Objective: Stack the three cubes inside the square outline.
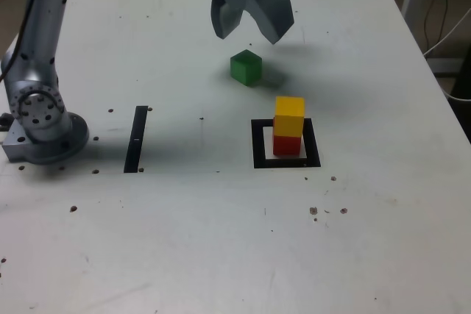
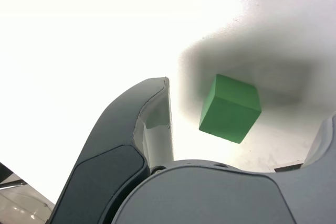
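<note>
We hang our pincer (image 1: pixel 250 31) wide open and empty over the table (image 1: pixel 383 240), just behind the green cube (image 1: pixel 246 67) as the exterior view shows it. We judge the spread is there so the two fingers can drop on either side of the cube. In the wrist view the green cube (image 2: pixel 230 108) sits between the dark finger (image 2: pixel 134 129) and the pale edge of the other finger, touching neither, a little nearer the dark one.

The green cube rests alone on the table, behind the square outline (image 1: pixel 286 144) and a little toward the exterior view's left of it. Inside that outline the red cube (image 1: pixel 287 144) stands on the white centre, and the yellow cube (image 1: pixel 289 116) sits on top of it, roughly squared up. So two cubes are stacked and we take the green one to be the last to go on top. A straight black strip (image 1: pixel 136 138) lies well to the exterior view's left of the outline and plays no part in the task.

Much is cut off. The exterior view crops the pincer's upper part, so we cannot see its wrist. The wrist view shows only a sliver of the second finger, and the table glares white, with only a bit of the outline showing and the stack out of sight. How high the pincer hangs above the green cube is hard to judge.
</note>
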